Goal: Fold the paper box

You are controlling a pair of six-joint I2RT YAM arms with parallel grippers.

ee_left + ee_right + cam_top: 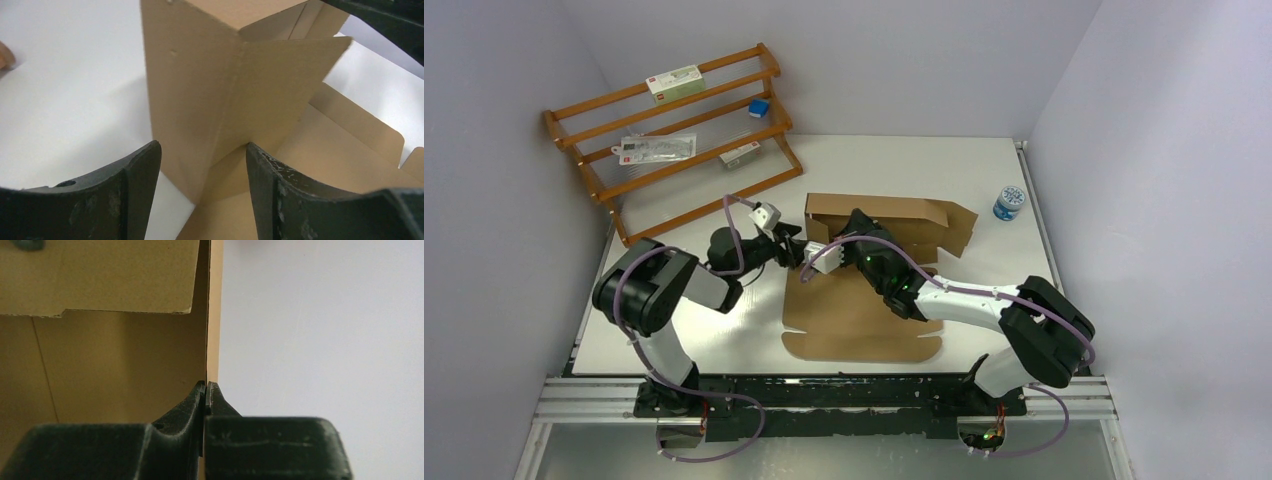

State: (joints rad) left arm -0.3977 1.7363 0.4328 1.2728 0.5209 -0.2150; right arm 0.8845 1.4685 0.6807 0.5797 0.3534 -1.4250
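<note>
**Partly raised paper box between two arms, centre of table**

The paper box point(864, 325) lies at the middle of the white table point(724, 345). Its broad near panel rests flat on the surface, with its rounded front edge towards the arm bases. The far part stands up as a long wall, and loose flaps splay out at the wall's right end.

The left gripper point(202, 150) reaches in from the left to the raised left end of the box. Its fingers point(135, 190) are spread, one on each side of an upright corner fold. The outer face of the wall lies towards the left finger and a turned-in flap towards the right one. Whether either finger touches the cardboard cannot be told.

The right gripper point(206, 385) reaches across the flat panel from the near right to the same left end. Its jaws are pressed together, pinching the thin edge of an upright cardboard panel. Brown board fills the left of the wrist view and bare table the right.

A wooden rack point(674, 130) leans at the far left, holding flat packets and a blue cube point(758, 108). A small blue-lidded container point(1010, 201) stands at the far right, well apart from the box.
</note>
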